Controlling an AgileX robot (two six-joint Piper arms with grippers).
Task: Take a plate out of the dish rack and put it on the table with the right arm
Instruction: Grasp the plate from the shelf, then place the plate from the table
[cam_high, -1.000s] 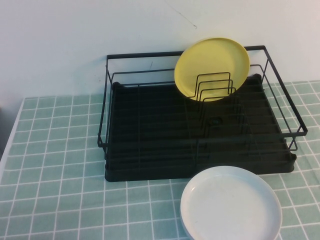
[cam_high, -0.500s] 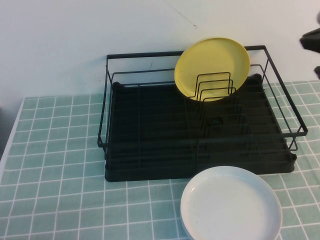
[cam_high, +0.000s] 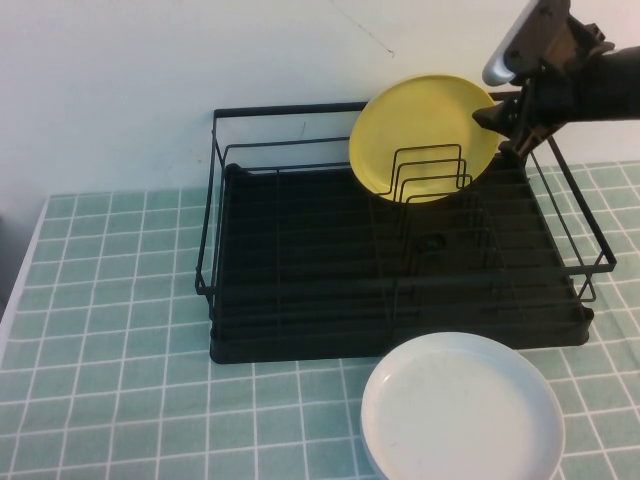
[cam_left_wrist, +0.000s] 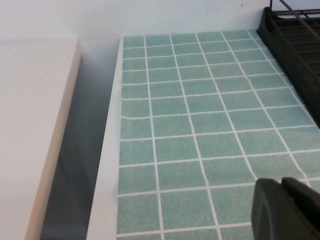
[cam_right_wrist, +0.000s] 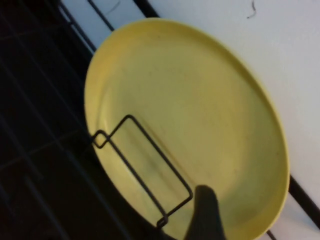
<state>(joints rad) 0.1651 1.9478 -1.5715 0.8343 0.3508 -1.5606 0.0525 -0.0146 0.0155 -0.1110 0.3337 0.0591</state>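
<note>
Two plates are in view: the yellow plate (cam_high: 425, 138) stands upright among the wire dividers at the back of the black dish rack (cam_high: 300, 300), and a white plate (cam_high: 462, 412) lies on the green-tiled counter (cam_high: 110, 350) in front. The right end effector (cam_high: 497, 128), absent a second ago, has arrived at the plate's right rim, apparently open and holding nothing; the grasp looks imminent. The left end effector (cam_left_wrist: 287, 210) is held up facing the bare tiles left of the rack, grip unclear.
</note>
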